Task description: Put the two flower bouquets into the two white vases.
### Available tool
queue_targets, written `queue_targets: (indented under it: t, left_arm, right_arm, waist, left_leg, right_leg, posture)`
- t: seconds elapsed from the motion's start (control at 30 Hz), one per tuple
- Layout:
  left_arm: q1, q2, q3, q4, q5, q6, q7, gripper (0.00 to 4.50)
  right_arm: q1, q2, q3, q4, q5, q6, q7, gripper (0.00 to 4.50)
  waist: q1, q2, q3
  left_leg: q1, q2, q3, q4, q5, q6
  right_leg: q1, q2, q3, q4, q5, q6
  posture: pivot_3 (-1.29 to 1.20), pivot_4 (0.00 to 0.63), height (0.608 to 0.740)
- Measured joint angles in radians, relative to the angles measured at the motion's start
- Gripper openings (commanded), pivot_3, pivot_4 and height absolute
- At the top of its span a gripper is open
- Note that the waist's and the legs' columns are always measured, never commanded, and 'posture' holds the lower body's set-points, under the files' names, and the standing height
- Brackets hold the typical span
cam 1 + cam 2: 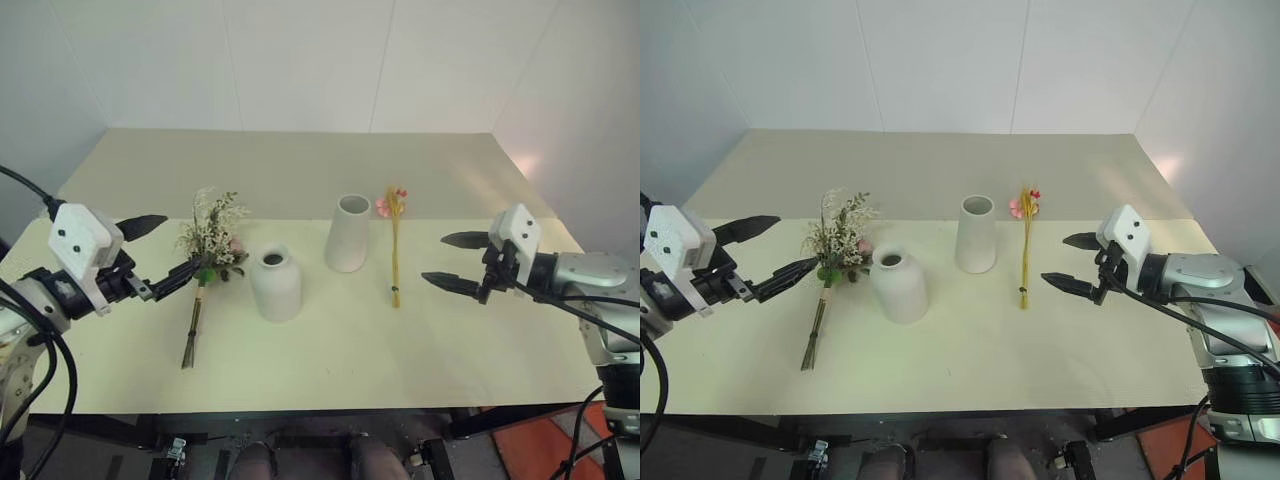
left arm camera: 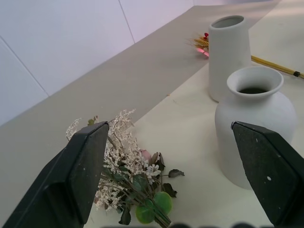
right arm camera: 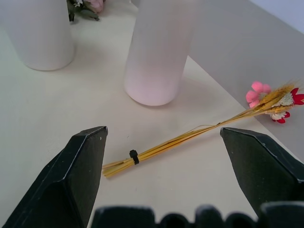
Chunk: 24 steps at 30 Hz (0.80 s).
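A bushy bouquet (image 1: 211, 240) of cream sprigs and green leaves lies on the table left of centre, its brown stems toward the front edge. Beside it stands the short rounded white vase (image 1: 275, 283). The taller tapered white vase (image 1: 348, 232) stands behind and to the right of it. A slim golden-yellow bouquet (image 1: 395, 245) with a pink flower lies flat just right of the tall vase. My left gripper (image 1: 163, 250) hovers open just left of the bushy bouquet. My right gripper (image 1: 455, 262) hovers open a little right of the yellow bouquet. Both hold nothing.
The cream table (image 1: 330, 350) has a darker beige strip (image 1: 300, 170) at the back, against white walls. Bare surface lies in front of the vases and at both sides.
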Motion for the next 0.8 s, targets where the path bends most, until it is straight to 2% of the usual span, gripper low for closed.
queue_targets:
  t: [0.6, 0.8]
  left_arm:
    - [0.0, 0.007, -0.001, 0.001, 0.0, -0.001, -0.002, 4.49]
    - [-0.001, 0.0, -0.013, 0.002, -0.011, -0.001, -0.008, 4.49]
  right_arm:
    - [0.0, 0.0, 0.0, 0.004, -0.005, 0.001, 0.007, 4.5]
    - [-0.01, -0.003, 0.003, 0.006, 0.016, 0.085, 0.002, 4.5]
  waist:
    - [0.001, 0.0, 0.0]
    - [0.001, 0.0, 0.0]
  left_leg:
    - [0.0, 0.0, 0.0, 0.0, 0.0, 0.0]
    - [0.0, 0.0, 0.0, 0.0, 0.0, 0.0]
  right_leg:
    - [0.0, 0.0, 0.0, 0.0, 0.0, 0.0]
    - [0.0, 0.0, 0.0, 0.0, 0.0, 0.0]
  posture:
    - [0.0, 0.15, 0.74]
    - [0.0, 0.15, 0.74]
